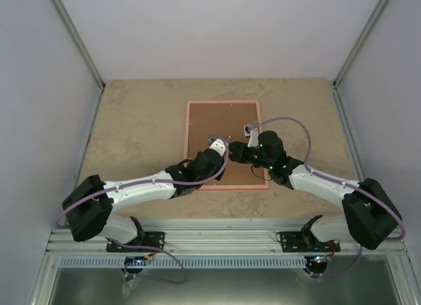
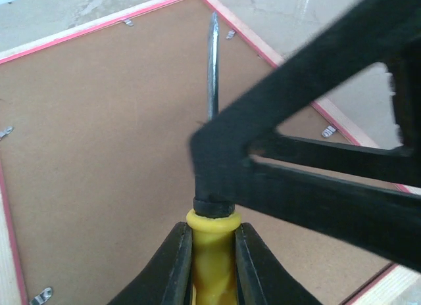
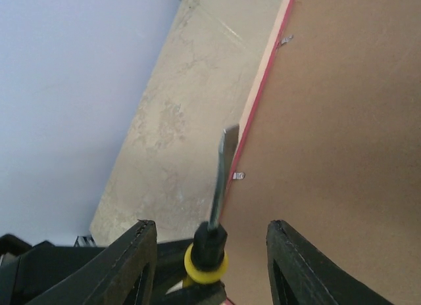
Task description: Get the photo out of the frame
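Our left gripper [image 2: 210, 242] clamps the screwdriver [image 2: 212, 68]; the right gripper [image 3: 210, 229] jaws stand half-open around it. We should centre them before closing.

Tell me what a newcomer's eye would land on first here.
The screwdriver with a yellow handle, clamped in the left hand above the middle of the table, its blade pointing over the brown backing board. The right hand meets it there, jaws open either side of the shaft. Below lies the pink frame, face down.
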